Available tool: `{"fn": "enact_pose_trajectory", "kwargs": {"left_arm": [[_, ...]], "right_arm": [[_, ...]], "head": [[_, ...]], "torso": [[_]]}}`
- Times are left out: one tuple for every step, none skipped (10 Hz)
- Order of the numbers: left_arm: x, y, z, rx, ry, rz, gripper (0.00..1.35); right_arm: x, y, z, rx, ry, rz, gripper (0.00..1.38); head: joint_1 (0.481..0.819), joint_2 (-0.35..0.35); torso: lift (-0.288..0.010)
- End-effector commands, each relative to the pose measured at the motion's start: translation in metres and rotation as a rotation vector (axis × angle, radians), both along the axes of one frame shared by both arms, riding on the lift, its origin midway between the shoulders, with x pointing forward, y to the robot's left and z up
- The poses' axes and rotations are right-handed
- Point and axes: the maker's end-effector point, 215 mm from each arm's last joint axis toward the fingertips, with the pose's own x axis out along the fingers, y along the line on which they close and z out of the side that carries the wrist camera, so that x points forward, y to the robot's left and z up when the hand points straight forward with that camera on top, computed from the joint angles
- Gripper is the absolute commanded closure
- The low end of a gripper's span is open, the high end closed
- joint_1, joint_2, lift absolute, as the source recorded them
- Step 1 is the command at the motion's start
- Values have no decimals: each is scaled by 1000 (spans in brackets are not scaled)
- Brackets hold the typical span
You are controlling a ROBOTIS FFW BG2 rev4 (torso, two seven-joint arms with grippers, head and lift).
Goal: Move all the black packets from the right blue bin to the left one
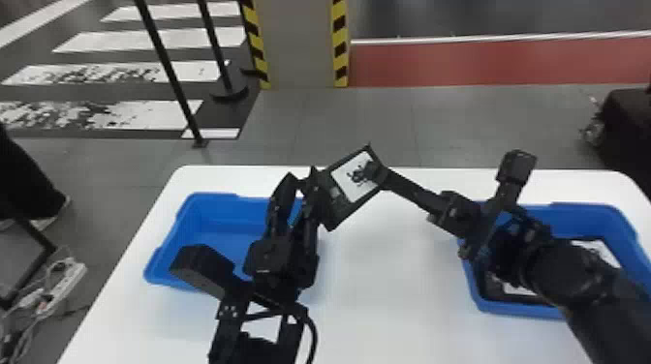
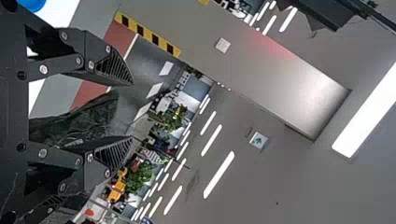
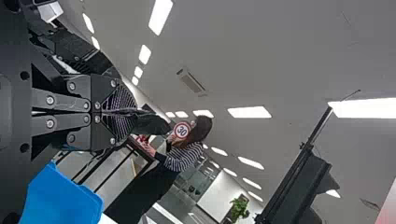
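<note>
judging a handover next, i have the flat black, white-labelled packet (image 1: 345, 185) pinched in my two-fingered black right gripper (image 1: 376, 174), slanting just right of my spread black left gripper (image 1: 301, 177), nearer the left blue plastic bin (image 1: 193, 218).

In the head view, a white tabletop (image 1: 387, 329) stood at six o'clock, a pillar (image 1: 300, 43) edged with yellow-and-black hazard striping (image 1: 340, 46) at twelve, red flooring (image 1: 484, 63) at two, white crosswalk stripes (image 1: 150, 39) at ten. Strip lights (image 3: 161, 16) glowed on the grey ceiling (image 3: 280, 56).
</note>
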Motion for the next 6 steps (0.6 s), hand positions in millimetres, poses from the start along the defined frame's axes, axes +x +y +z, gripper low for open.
{"fn": "enact_pose_trajectory", "kwargs": {"left_arm": [[0, -2, 3, 12, -5, -4, 1217], [-1, -3, 3, 11, -5, -9, 1217], [-1, -9, -2, -25, 16, -36, 1217], [3, -25, -9, -14, 45, -120, 1217], [3, -55, -19, -58, 89, -242, 1217], [1, -67, -14, -73, 78, -284, 1217]], "right_arm": [[2, -1, -1, -3, -2, -7, 1282], [5, -2, 2, -4, -8, -10, 1282], [9, -3, 7, -6, -23, -15, 1282], [12, -3, 13, -5, -36, -18, 1282], [15, -5, 15, -8, -42, -24, 1282], [17, -6, 15, -6, -44, -30, 1282]], "head": [[695, 147], [695, 146], [695, 143], [695, 141], [695, 128], [695, 99]], "torso": [[-110], [-110], [-110], [-110], [-110], [-110]]}}
